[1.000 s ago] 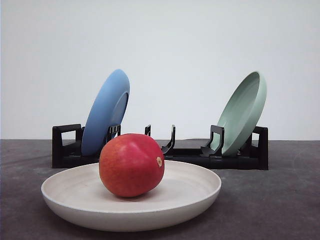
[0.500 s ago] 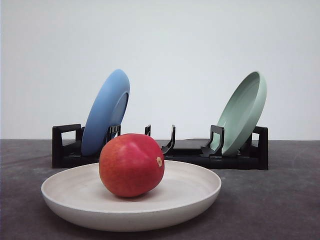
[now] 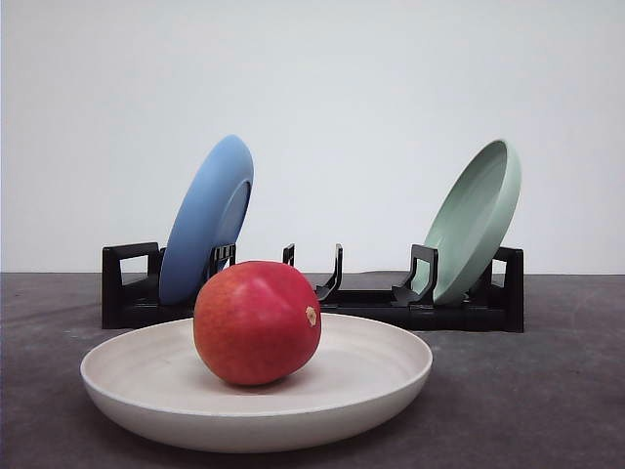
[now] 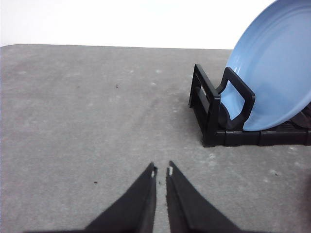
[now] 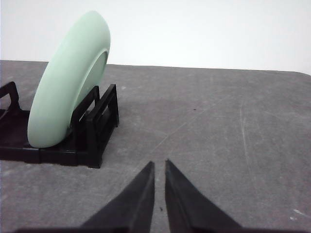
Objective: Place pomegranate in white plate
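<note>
Pomegranate [image 3: 257,321] resting inside white plate [image 3: 376,376], task apparently done; left claw [image 4: 161,171] and right claw [image 5: 159,164] both closed, empty, apart from fruit.

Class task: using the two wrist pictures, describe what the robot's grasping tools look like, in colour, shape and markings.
Both are matte black pairs of long fingers tapering to points. The left tool has small white marks at its tips; the right tool looks plain black.

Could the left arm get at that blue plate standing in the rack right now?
Probably yes. In the left wrist view the left gripper, jaws nearly closed and holding nothing, faces bare table, with the blue plate upright in the black rack just ahead and nothing between them. The jaws would need to open first.
</note>
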{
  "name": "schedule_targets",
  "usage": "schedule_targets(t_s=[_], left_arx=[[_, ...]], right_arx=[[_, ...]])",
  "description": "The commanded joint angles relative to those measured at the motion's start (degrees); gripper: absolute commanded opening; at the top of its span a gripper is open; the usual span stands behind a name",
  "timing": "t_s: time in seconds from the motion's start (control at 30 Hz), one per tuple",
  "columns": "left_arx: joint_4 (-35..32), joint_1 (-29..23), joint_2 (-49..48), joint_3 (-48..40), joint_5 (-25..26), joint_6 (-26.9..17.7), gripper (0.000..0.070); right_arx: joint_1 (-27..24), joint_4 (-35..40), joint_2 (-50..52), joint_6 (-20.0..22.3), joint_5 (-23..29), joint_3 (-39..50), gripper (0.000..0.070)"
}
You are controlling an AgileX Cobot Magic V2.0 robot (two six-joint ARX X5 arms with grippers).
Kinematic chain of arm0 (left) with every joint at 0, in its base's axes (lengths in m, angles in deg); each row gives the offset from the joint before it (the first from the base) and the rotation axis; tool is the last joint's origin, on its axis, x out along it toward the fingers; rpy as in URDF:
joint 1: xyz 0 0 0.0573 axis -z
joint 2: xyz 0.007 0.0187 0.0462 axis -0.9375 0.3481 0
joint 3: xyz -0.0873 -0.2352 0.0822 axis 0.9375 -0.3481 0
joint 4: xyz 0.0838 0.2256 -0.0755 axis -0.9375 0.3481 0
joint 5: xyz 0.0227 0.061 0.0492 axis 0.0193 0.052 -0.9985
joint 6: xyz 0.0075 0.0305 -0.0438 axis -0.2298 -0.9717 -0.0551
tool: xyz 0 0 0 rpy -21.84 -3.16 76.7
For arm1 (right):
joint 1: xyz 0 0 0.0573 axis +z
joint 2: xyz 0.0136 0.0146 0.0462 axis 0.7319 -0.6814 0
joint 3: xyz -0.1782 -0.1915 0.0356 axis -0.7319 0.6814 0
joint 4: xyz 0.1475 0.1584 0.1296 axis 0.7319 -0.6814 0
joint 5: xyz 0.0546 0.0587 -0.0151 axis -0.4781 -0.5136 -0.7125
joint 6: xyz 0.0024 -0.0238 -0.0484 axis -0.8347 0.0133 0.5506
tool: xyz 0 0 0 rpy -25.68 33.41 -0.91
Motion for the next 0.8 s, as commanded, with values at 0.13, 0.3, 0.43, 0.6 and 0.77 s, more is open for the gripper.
schedule_targets(t_s=[0.13,0.3,0.43,0.6,0.77], left_arx=[[0.2,0.0,0.0,-0.6,-0.3,-0.5,0.0016],[0.1,0.0,0.0,-0.6,-0.3,-0.5,0.0016],[0.2,0.0,0.0,-0.6,-0.3,-0.5,0.0016],[0.2,0.0,0.0,-0.6,-0.3,-0.5,0.0016],[0.2,0.0,0.0,-0.6,-0.3,-0.5,0.0016]], right_arx=[[0.0,0.5,0.0,-0.5,0.0,0.2,0.0034],[0.0,0.5,0.0,-0.5,0.0,0.2,0.0034],[0.0,0.5,0.0,-0.5,0.0,0.2,0.0034],[0.0,0.5,0.0,-0.5,0.0,0.2,0.0034],[0.0,0.5,0.0,-0.5,0.0,0.2,0.0034]])
